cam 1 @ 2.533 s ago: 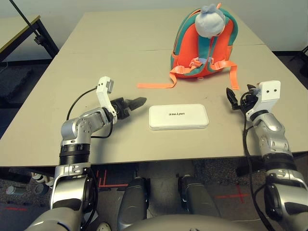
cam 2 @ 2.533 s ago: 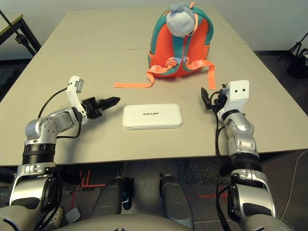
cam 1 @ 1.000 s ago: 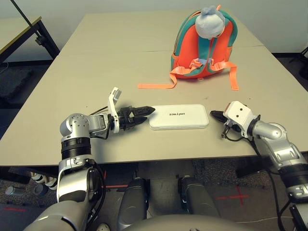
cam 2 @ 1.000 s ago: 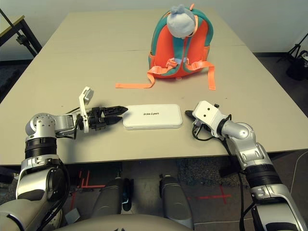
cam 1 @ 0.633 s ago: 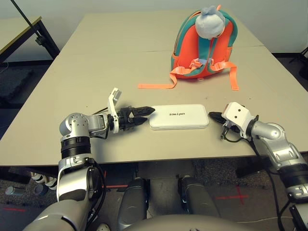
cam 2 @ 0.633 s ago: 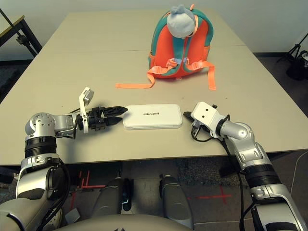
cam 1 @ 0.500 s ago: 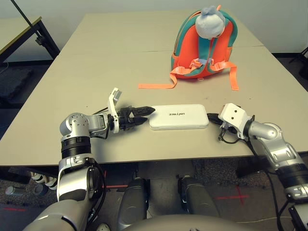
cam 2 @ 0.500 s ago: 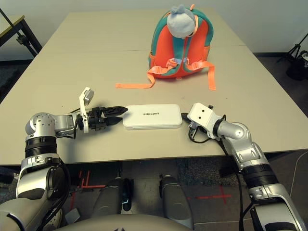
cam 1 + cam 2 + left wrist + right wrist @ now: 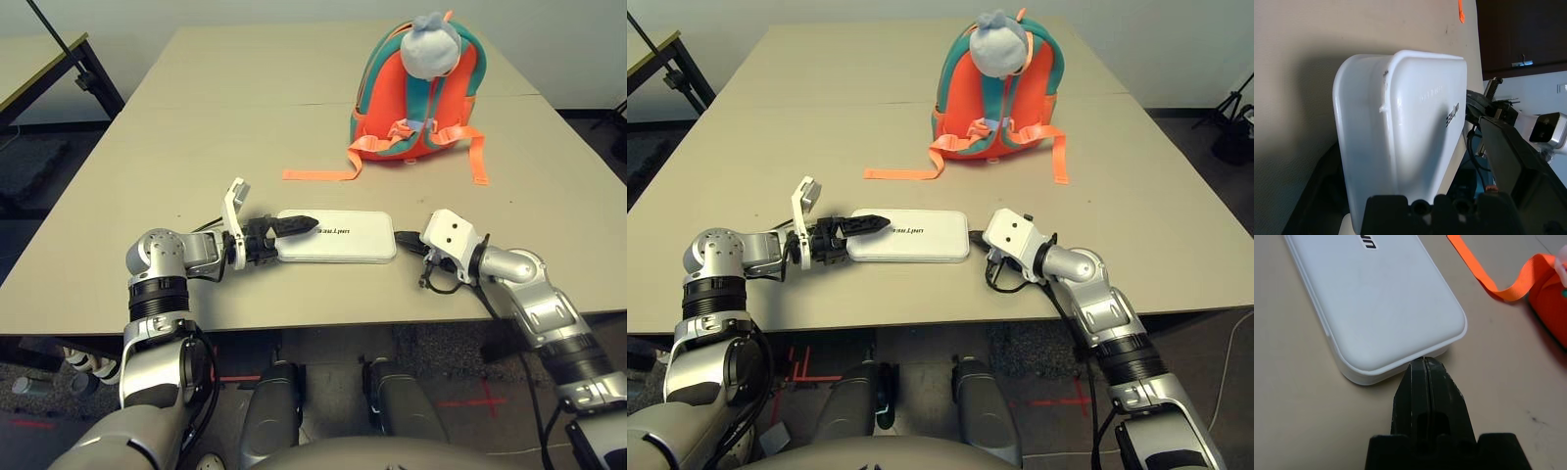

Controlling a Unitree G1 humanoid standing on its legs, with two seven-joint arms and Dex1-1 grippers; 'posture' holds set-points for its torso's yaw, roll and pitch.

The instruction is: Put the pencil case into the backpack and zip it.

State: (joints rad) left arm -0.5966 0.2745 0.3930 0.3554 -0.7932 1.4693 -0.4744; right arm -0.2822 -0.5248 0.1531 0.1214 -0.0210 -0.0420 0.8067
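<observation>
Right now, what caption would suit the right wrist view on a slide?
Shut right end effector pressed against the short end of the white pencil case on the table.

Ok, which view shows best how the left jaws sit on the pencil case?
The left wrist view: the pencil case sits between the open jaws of the left gripper, one finger along its lid. Both eye views show that finger over the case's end. The right wrist view shows its far end.

White pencil case (image 9: 338, 238); orange, teal-trimmed backpack (image 9: 416, 98); beige table (image 9: 196, 127).
</observation>
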